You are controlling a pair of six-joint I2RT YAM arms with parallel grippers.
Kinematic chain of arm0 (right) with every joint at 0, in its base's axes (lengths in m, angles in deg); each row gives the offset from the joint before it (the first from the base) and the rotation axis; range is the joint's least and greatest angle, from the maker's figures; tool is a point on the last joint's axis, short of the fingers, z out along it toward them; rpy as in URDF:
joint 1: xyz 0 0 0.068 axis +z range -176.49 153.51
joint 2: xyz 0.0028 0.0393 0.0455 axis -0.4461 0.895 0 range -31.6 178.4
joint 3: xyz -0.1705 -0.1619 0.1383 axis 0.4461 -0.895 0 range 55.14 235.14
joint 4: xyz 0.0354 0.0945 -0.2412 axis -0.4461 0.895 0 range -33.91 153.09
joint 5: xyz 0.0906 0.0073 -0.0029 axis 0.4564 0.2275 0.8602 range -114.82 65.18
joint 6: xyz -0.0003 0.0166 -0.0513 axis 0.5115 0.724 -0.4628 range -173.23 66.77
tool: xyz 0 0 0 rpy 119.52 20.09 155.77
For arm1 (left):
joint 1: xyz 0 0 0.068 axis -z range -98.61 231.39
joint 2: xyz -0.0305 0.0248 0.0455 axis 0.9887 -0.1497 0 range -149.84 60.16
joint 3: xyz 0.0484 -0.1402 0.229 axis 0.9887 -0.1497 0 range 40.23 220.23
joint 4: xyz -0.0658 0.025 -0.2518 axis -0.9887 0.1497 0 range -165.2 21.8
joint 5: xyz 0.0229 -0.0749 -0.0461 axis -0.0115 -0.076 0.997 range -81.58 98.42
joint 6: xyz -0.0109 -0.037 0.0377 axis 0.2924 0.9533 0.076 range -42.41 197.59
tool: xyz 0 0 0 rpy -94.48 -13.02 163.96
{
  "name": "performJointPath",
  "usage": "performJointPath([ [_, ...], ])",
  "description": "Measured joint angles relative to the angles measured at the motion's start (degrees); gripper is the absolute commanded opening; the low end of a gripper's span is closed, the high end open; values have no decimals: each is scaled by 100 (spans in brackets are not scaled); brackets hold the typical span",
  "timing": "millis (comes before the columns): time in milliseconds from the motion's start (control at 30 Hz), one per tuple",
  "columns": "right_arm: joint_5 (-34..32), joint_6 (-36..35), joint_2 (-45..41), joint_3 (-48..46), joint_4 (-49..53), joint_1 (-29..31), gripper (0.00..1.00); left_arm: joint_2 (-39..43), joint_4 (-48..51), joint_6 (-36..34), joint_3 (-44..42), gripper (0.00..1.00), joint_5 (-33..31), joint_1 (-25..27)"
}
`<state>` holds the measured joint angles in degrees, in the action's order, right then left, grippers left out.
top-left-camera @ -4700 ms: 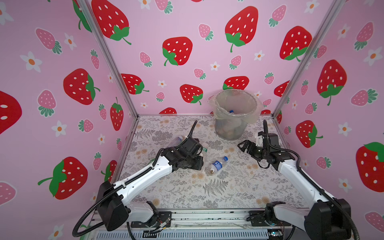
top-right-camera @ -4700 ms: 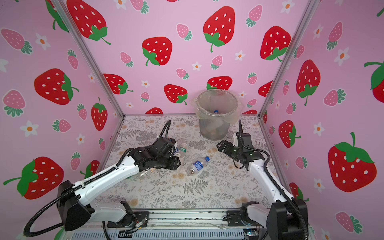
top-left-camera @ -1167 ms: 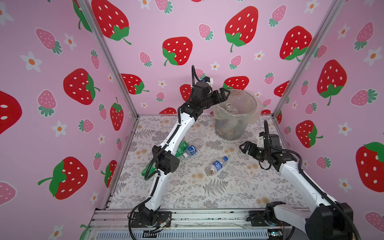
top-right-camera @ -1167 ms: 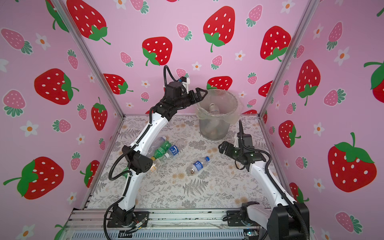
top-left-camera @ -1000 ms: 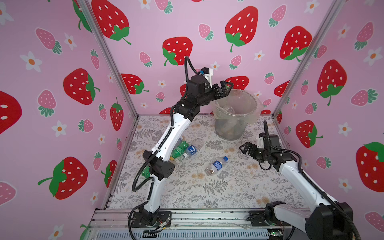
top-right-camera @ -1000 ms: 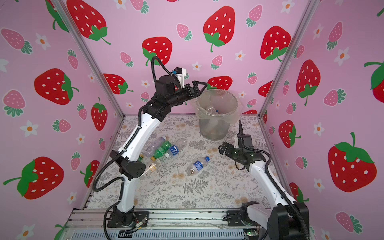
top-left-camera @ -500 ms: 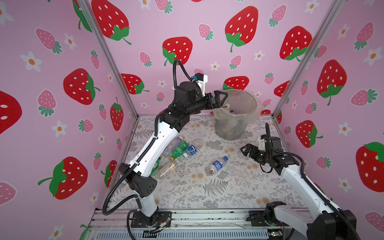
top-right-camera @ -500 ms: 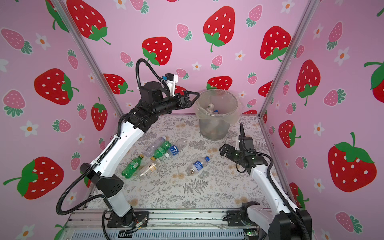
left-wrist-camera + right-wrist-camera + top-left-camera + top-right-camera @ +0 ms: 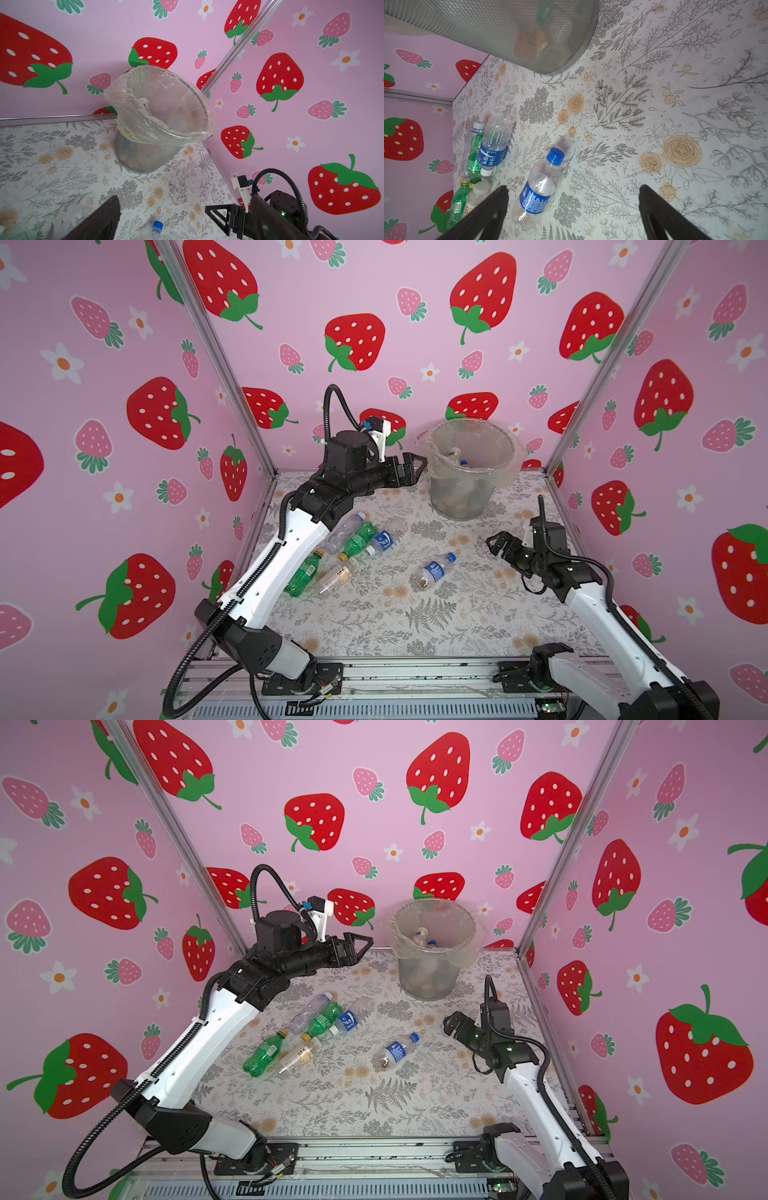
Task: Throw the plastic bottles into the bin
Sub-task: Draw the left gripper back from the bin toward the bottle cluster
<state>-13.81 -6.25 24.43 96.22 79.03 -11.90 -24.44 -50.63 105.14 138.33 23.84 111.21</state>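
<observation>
Plastic bottles (image 9: 357, 541) lie left of bin (image 9: 461, 499), which seemingly holds more.

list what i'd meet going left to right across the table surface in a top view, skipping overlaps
leftmost green bottle → pale-label bottle → blue-label bottle with white cap → blue-capped bottle → right gripper (bin overlaps, left out)

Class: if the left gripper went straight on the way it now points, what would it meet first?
Most likely the bin, on its side near the rim. The left gripper is open and aimed at it, though depth is unclear.
</observation>
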Motion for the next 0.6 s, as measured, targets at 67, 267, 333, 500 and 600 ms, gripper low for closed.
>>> performJointPath([
  [67, -44, 101, 15, 0, -13, 44, 99, 146, 22, -52, -243, 99, -39, -85],
  [267, -210, 363, 122, 0, -20, 337, 99, 514, 260, -125, -992, 99, -105, -317],
  [333, -278, 452, 160, 0, -17, 422, 99, 645, 354, -160, -1237, 99, -125, -415],
  [500, -442, 656, 205, 0, -11, 634, 99, 1032, 590, -223, -1952, 99, -192, -691],
  [600, -549, 767, 205, 0, -9, 732, 99, 1220, 734, -229, -2328, 99, -177, -866],
])
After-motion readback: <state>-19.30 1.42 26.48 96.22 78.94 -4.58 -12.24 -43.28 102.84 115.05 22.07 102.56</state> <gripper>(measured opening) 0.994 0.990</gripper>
